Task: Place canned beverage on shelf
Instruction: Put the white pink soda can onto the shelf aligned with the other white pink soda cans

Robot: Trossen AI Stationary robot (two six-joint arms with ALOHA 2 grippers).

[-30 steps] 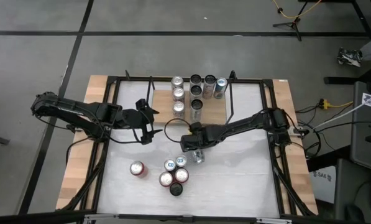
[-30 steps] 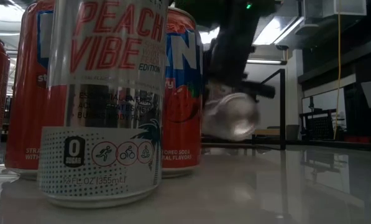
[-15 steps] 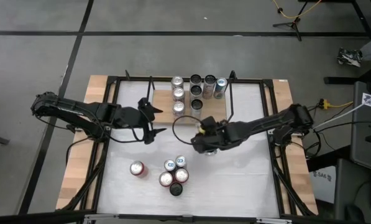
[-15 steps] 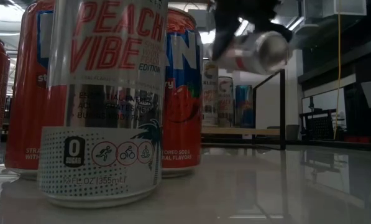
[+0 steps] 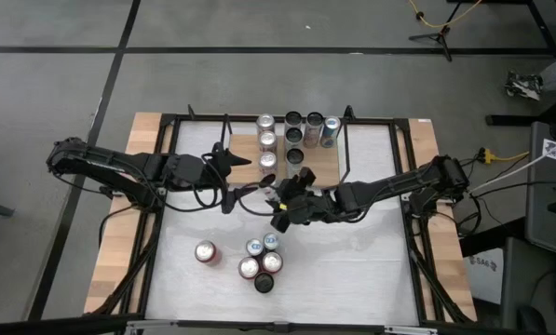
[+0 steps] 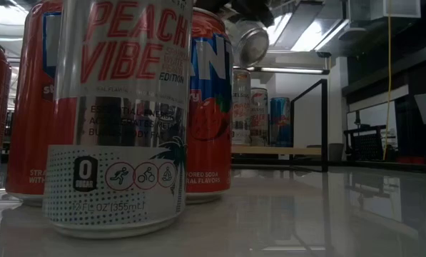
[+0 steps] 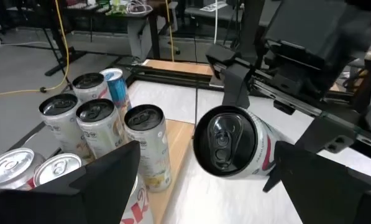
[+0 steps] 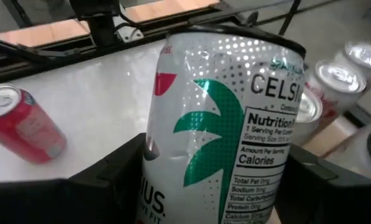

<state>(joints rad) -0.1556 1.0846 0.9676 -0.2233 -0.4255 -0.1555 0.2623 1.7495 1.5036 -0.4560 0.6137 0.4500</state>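
Note:
A white Celsius can hangs in the air above the table's middle, with my right gripper shut on it. It lies nearly on its side, and its dark top faces my left gripper. That gripper is open and stands left of the can, apart from it. The shelf, a light-wood board at the table's far middle, carries several upright cans. In the low view the held can shows high above the tabletop. My right gripper pinches the can's side wall between its two fingers, about midway along the body. The fingers come from the table's right, slanting down, and lie across the can. The can is lifted clear of the table and tipped almost level.
Several cans stand in a cluster at the table's near middle, and a red can stands left of them. A black rod frame stands around the shelf and along the table's sides.
My right gripper has risen from the tabletop with the can and gone toward the table's left, rolling as it went. The can is now clear of the table, with its top turned toward my left gripper. My left gripper has tipped upward.

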